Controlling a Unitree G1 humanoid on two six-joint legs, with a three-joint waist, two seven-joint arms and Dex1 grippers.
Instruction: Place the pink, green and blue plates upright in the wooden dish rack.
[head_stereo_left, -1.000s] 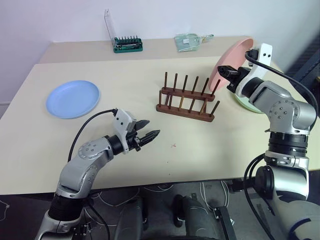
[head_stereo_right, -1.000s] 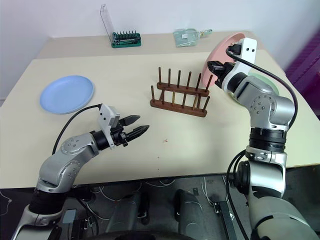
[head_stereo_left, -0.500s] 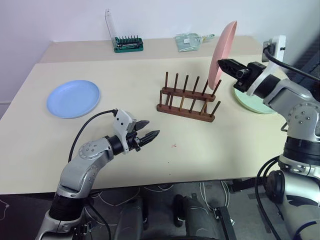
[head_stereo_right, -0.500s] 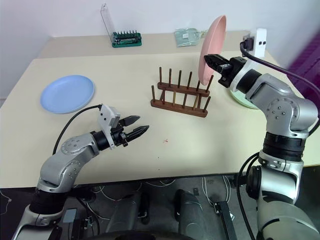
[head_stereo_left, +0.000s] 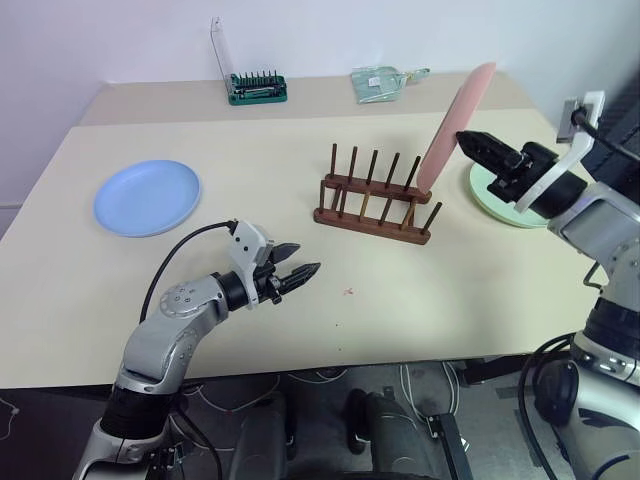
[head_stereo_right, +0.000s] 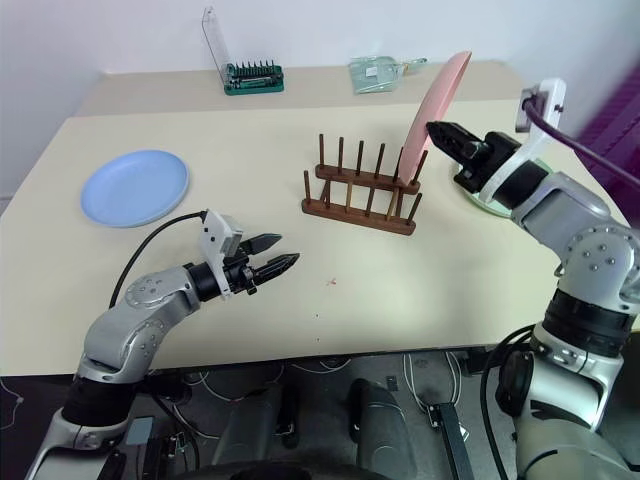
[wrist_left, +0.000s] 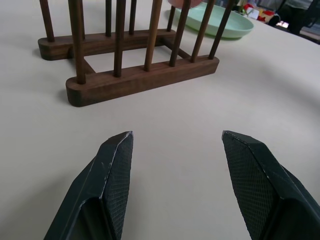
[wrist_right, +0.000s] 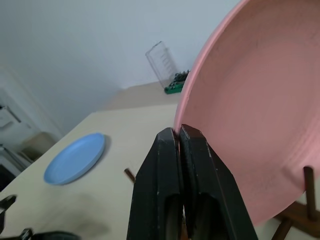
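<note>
Pink plate (head_stereo_left: 455, 125) stands on edge above the wooden dish rack's (head_stereo_left: 375, 197) right end, top tilted right; a second ago it leaned flatter. Right gripper (head_stereo_left: 466, 138) pinches its rim. Left gripper (head_stereo_left: 304, 272) hangs open.

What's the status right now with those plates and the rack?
Right gripper shut on pink plate, edge-up over wooden dish rack. Left gripper open, empty. Nothing blocking.

No text, label, brand, number or sign can be read anywhere.
</note>
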